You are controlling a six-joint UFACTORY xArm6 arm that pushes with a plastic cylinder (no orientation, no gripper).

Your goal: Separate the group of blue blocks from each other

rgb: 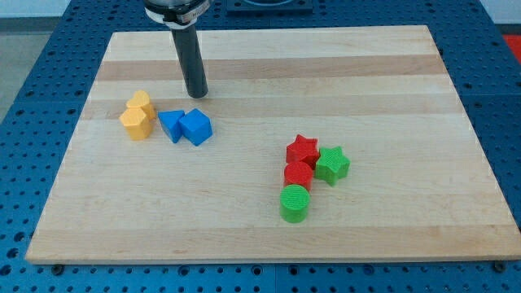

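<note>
Resting on the pale wooden board (342, 236), my tip (196, 95) stands just above the two touching blue blocks at the view's left: a blue wedge-like block (171, 125), its shape hard to make out, and a blue cube (196, 127). Left of them sit two yellow blocks (138, 114), pressed together, outlines unclear. Right of centre cluster a red star (302, 150), red cylinder (298, 174), green star (332, 163) and green cylinder (295, 203); the rod's top is cut off, and it carries no fingers.

2 blue blocks (186, 126), 2 yellow (137, 115), 2 red (300, 161), 2 green (314, 183).
</note>
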